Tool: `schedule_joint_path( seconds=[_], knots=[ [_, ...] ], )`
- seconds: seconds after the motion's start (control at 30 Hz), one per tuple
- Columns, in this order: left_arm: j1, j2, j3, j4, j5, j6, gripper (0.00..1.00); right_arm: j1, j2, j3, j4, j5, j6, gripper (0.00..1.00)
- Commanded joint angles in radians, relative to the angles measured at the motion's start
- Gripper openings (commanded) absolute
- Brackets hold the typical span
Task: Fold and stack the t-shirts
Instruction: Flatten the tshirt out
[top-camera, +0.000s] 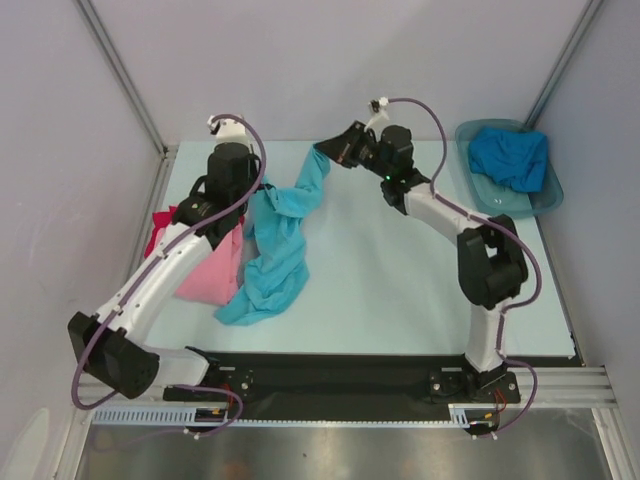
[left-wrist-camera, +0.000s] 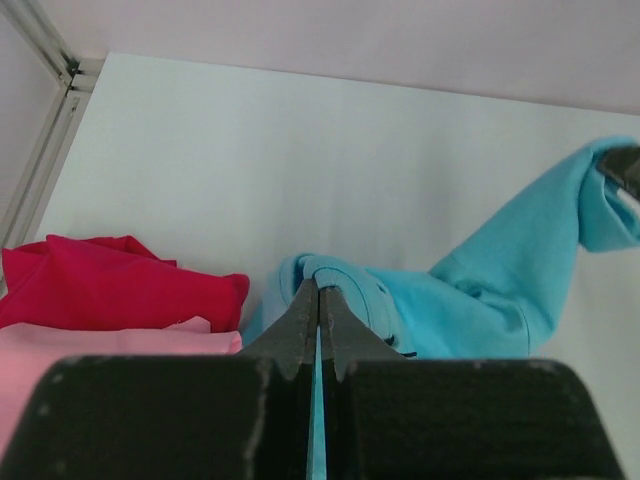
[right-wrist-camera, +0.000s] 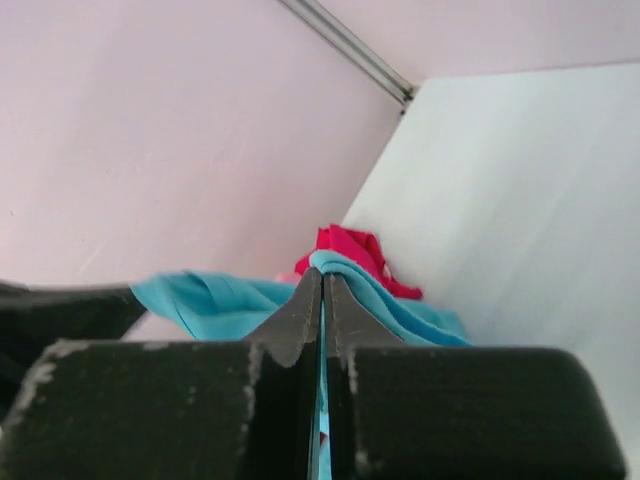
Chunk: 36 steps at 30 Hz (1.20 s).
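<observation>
High rear view down, close wrist views, all sharing turquoise t-shirt (top-camera: 275, 260)

Both arms (top-camera: 160, 270) have white links, black joints, purple cables (top-camera: 540, 272), maybe a green light (top-camera: 386, 179).

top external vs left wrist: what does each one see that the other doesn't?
Only top external: the light blue tub at far right with the deeper blue shirt in it, both arms whole, and the turquoise shirt's long tail lying toward the near edge.
Only left wrist: the left gripper shut on a fold of the turquoise shirt; from above, the wrist hides that pinch.
Both: the shirt's lifted span running to the right gripper (a dark sliver at the wrist view's edge), and the red shirt and pink shirt together at the left.
</observation>
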Motion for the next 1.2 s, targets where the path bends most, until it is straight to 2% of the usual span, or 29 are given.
schedule_joint_path(
  seconds=[0.0,0.1,0.3,0.37,0.4,0.43,0.47,0.5,0.53,0.57,0.6,0.63,0.67,0.73,1.0,1.17],
  knots=[
    [0.008,0.062,0.015,0.060,-0.087,-0.023,0.00,0.008,0.167,0.221,-0.096,-0.056,0.002,0.00],
    [0.015,0.105,0.018,0.063,-0.124,-0.033,0.00,0.033,0.289,0.371,-0.147,-0.073,0.011,0.00],
    [0.074,0.147,0.018,0.067,-0.184,-0.056,0.00,0.028,0.452,0.551,-0.173,-0.104,0.060,0.00],
    [0.087,0.144,0.015,0.065,-0.207,-0.057,0.00,0.023,0.526,0.686,-0.213,-0.128,0.057,0.00],
    [0.098,0.142,0.015,0.065,-0.225,-0.056,0.01,0.023,0.549,0.740,-0.251,-0.142,0.059,0.05],
    [0.104,0.141,0.015,0.065,-0.233,-0.056,0.02,0.023,0.592,0.786,-0.275,-0.154,0.060,0.18],
    [0.109,0.144,0.019,0.062,-0.234,-0.054,0.10,0.023,0.598,0.829,-0.303,-0.165,0.056,0.37],
    [0.115,0.145,0.021,0.057,-0.236,-0.054,0.19,0.025,0.588,0.812,-0.306,-0.157,0.048,0.67],
    [0.117,0.147,0.021,0.057,-0.237,-0.053,0.39,0.025,0.566,0.774,-0.288,-0.147,0.033,0.80],
    [0.117,0.150,0.019,0.057,-0.236,-0.054,0.45,0.023,0.495,0.634,-0.218,-0.119,0.031,0.92],
    [0.117,0.150,0.016,0.057,-0.228,-0.056,0.49,0.017,0.457,0.570,-0.182,-0.104,0.031,0.99],
    [0.117,0.150,0.012,0.057,-0.222,-0.059,0.55,0.011,0.425,0.495,-0.141,-0.093,0.054,1.00],
    [0.117,0.148,0.001,0.057,-0.216,-0.072,0.56,0.007,0.353,0.376,-0.065,-0.072,0.067,1.00],
    [0.117,0.137,-0.016,0.057,-0.199,-0.092,0.60,-0.004,0.276,0.245,-0.003,-0.026,0.082,1.00],
    [0.095,0.052,-0.097,0.054,-0.021,-0.174,0.57,0.032,-0.116,-0.319,0.016,0.105,0.073,1.00],
    [0.046,0.032,-0.142,0.063,0.055,-0.174,0.57,0.149,-0.235,-0.537,0.014,0.182,0.070,1.00]
  ],
)
